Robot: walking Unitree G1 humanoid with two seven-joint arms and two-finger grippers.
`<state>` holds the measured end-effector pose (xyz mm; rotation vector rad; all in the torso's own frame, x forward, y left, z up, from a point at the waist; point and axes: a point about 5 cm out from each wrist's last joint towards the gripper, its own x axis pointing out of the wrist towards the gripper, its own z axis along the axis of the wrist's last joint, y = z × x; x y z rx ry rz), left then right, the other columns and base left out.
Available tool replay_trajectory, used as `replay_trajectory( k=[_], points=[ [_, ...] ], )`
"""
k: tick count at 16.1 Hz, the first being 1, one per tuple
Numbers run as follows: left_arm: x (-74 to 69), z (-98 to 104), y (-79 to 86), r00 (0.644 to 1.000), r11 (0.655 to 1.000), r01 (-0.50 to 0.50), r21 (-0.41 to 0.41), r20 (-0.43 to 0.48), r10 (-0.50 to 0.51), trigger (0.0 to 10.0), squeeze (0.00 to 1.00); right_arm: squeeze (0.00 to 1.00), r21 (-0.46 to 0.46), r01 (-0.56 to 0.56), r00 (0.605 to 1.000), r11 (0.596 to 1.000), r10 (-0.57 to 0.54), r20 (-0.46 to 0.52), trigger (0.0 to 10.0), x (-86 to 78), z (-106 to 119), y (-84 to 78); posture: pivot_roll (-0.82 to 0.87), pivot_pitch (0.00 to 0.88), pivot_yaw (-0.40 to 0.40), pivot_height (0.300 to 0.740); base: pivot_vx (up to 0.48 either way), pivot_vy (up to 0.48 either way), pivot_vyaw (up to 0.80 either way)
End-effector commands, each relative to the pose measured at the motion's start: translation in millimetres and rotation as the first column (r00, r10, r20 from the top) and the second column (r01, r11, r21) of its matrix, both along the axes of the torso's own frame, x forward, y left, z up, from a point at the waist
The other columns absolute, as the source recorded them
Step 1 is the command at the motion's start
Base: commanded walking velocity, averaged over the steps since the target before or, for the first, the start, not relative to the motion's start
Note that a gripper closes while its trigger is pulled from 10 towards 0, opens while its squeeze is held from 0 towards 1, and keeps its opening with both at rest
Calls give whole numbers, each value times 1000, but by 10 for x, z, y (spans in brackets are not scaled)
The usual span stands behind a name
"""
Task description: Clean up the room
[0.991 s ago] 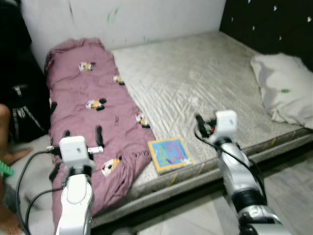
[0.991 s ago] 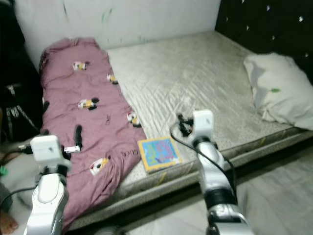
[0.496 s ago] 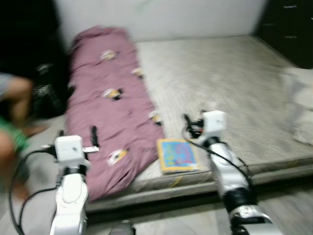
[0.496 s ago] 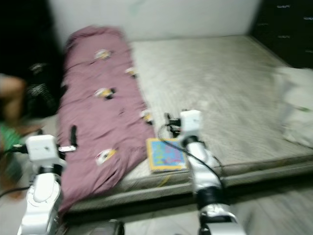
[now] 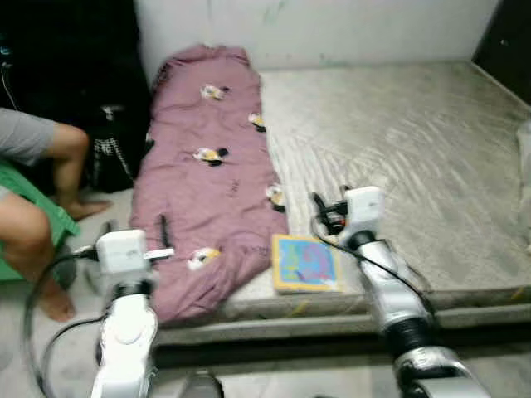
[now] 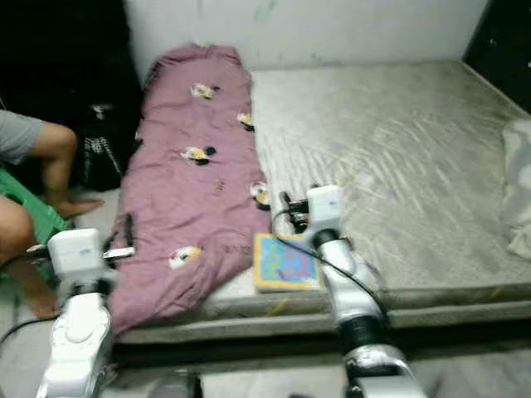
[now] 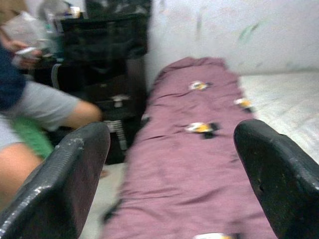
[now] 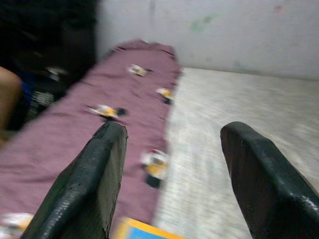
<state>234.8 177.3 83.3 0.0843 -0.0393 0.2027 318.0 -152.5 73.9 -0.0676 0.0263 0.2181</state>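
The robot is standing at the foot of a low bed with a bare grey quilted mattress (image 5: 398,141), and it appears to be in the approach step of tidying, with nothing picked up yet. A long mauve blanket printed with small cartoon figures (image 5: 211,174) is lying along the left side of the mattress, its lower end drooping over the edge. Just beside that end, near the mattress's front edge, a thin square book with a yellow border and blue cover (image 5: 306,263) is lying flat. The right gripper (image 8: 172,184) is hovering well above the book and on the robot's side of it, its fingers spread wide and holding nothing. The left gripper (image 7: 174,179) is held out over the blanket's lower end, fingers likewise wide apart and empty. A person's bare legs (image 5: 41,207) are resting at the left. The next move probably calls for lowering the right gripper onto the book's near edge.
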Motion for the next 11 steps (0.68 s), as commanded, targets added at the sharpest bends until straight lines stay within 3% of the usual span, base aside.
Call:
replay_trajectory(
  k=[1,4,11],
  points=[
    [-10,0,94,1000,999,-25,22,-3,25,10000,0,0,8,-21,1000,1000,21,20,10000,32,49,82,35,0,-3,740,0,-315,0],
    [-10,-1,94,1000,999,-26,22,-3,26,10000,0,0,7,-25,1000,1000,25,19,10000,32,47,84,35,0,-3,740,0,-315,0],
    [7,2,77,1000,1000,-22,19,-1,22,10000,0,0,-1,-35,999,999,35,20,10000,27,38,88,32,0,-4,740,0,-316,800]
  ],
)
